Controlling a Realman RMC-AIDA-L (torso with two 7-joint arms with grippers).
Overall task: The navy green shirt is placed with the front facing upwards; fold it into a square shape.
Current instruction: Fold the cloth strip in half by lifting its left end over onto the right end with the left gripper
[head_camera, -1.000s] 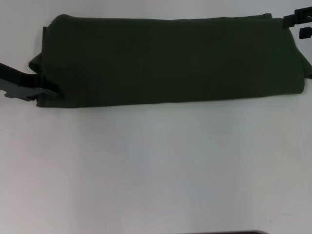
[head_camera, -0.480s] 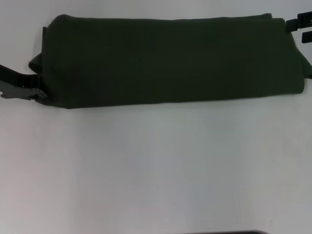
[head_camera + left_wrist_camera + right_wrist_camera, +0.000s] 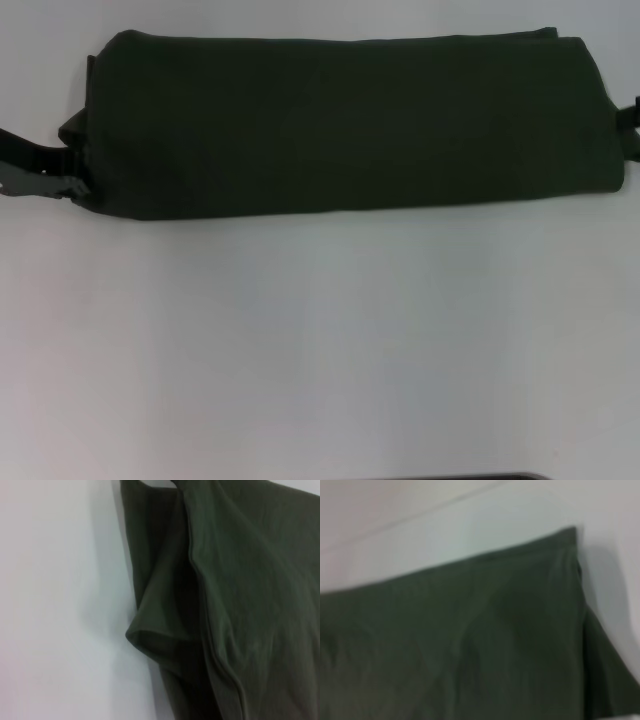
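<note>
The shirt (image 3: 350, 125) lies as a long folded band on the table (image 3: 320, 340). The left gripper (image 3: 60, 185) touches its left end and the right gripper (image 3: 632, 115) its right end; I cannot tell either grip.

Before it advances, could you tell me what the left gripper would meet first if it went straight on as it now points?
Probably the navy green shirt: the left gripper points right at its bunched left end, already touching it.

no readable text (shirt (image 3: 350, 125) plain side up)

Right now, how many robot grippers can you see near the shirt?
2: the left gripper at the navy green shirt's left end, the right gripper barely visible at its right end.
</note>
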